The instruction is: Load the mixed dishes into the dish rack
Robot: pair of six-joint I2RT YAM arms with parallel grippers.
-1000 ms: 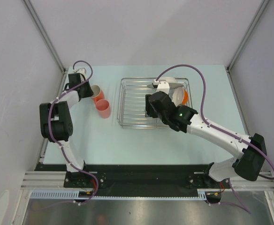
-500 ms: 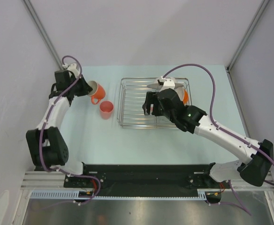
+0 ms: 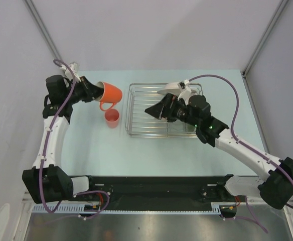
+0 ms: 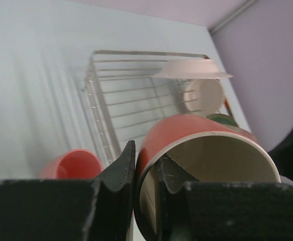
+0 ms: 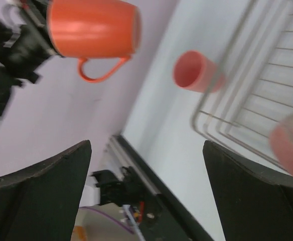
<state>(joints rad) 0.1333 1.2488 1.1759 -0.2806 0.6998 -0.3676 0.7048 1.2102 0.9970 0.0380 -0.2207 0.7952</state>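
Observation:
My left gripper is shut on the rim of an orange handled cup and holds it on its side above the table, left of the dish rack. In the left wrist view one finger is outside the cup and the other is inside. The second orange cup stands on the table below it. My right gripper is open and empty above the rack. A white dish leans at the rack's far right end.
In the left wrist view a white dish, a cream plate and a green bowl edge stand in the rack's far end. The right wrist view shows both cups and the rack's corner.
My left arm has lifted the handled cup off the table and tipped it sideways. My right gripper has swung from the dishes toward the rack's left side.

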